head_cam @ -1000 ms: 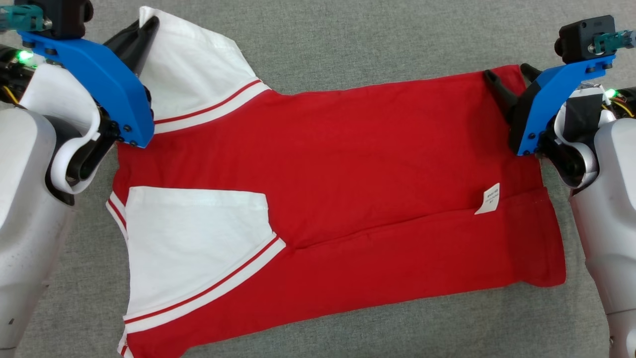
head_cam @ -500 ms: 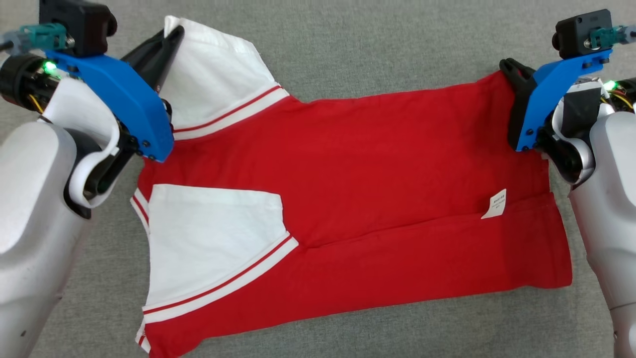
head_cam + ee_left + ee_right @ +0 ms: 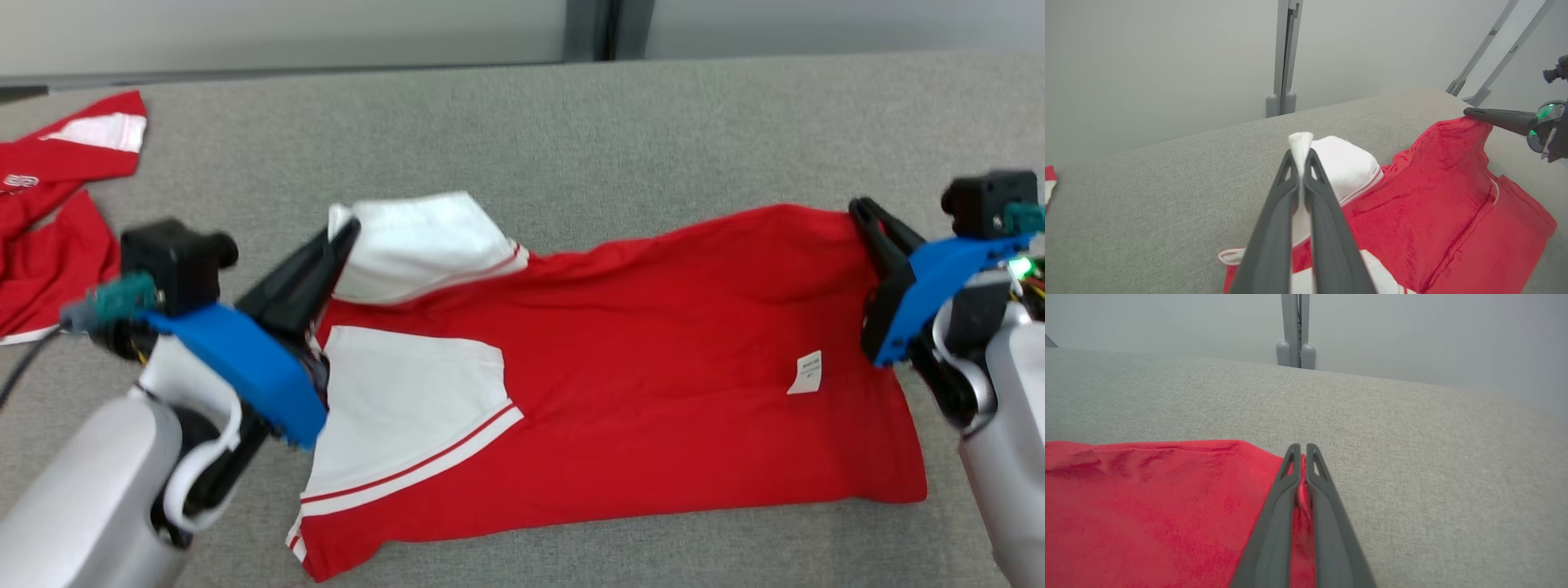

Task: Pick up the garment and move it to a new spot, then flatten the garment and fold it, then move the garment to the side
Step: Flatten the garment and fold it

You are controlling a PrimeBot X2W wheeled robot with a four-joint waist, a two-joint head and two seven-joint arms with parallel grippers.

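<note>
The garment (image 3: pixel 620 343) is a red shirt with white sleeves edged in red stripes, spread sideways on the grey table (image 3: pixel 571 139). My left gripper (image 3: pixel 349 227) is shut on the tip of the far white sleeve (image 3: pixel 1343 161), and white cloth pokes out past its fingertips (image 3: pixel 1300 153). At the opposite end my right gripper (image 3: pixel 857 208) is shut on the far red hem corner (image 3: pixel 1274 457), with red cloth pinched between its fingers (image 3: pixel 1306 486). The far edge hangs lifted between the two grips. A small white label (image 3: pixel 807 372) shows near the hem.
Another red and white garment (image 3: pixel 49 196) lies at the table's far left. A pale wall with a grey vertical post (image 3: pixel 592 28) runs behind the table's back edge. Bare grey cloth surface lies beyond the shirt.
The right gripper has shut on the hem corner. Both grippers have lifted the shirt's far edge, and the head camera has tilted up, bringing the wall and the other garment into view.
</note>
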